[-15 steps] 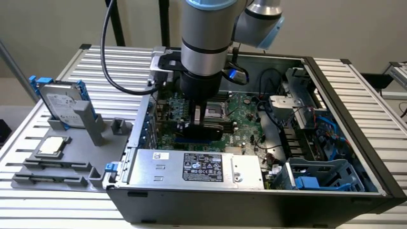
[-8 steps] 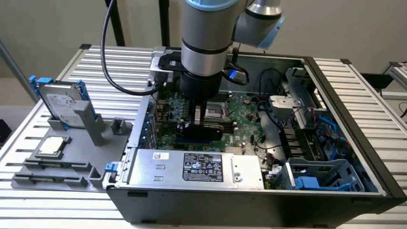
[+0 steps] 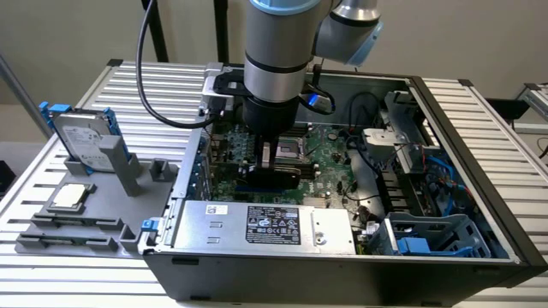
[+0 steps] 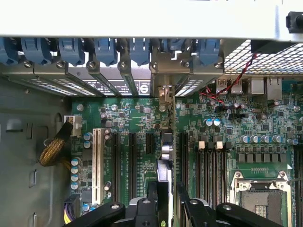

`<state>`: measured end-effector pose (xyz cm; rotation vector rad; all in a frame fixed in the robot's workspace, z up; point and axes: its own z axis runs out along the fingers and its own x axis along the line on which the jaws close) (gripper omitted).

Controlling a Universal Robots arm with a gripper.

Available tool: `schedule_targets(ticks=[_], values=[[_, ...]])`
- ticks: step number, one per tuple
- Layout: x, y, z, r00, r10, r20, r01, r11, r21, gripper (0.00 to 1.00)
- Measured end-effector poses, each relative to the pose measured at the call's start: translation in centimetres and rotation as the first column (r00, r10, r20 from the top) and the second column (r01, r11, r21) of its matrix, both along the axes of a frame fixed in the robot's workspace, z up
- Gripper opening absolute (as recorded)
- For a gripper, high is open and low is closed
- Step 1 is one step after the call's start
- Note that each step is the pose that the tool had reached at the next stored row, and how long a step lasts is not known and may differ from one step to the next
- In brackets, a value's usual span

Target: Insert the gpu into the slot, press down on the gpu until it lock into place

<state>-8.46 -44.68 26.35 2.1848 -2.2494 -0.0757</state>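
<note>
Wrist view, gpu (image 4: 164, 156): thin card seen edge-on, standing upright on the green motherboard (image 4: 132, 118), silver bracket end toward the case's rear wall.
Fingers (image 4: 152, 191): black, closed narrowly on the gpu.
Beside: white slot (image 4: 98, 163), black slots.
Arm: vertical over the open case (image 3: 479, 212); hard drive (image 3: 81, 138) well apart.

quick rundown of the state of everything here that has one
gripper: down inside the case, shut on the gpu
gpu: held edge-on, upright over the motherboard
computer case: lying flat, side panel off
hard drive: standing upright in the grey fixture outside the case
cpu socket: open
</note>
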Motion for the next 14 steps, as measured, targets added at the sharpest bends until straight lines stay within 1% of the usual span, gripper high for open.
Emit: schedule_targets(ticks=[9,14], values=[[-0.03,0.05,-0.37,1.0,0.0,-0.0007,0.0,1.0,-0.0001,0.26],[-0.05,0.06,-0.65,1.0,0.0,-0.0023,0.0,1.0,-0.0002,0.26]])
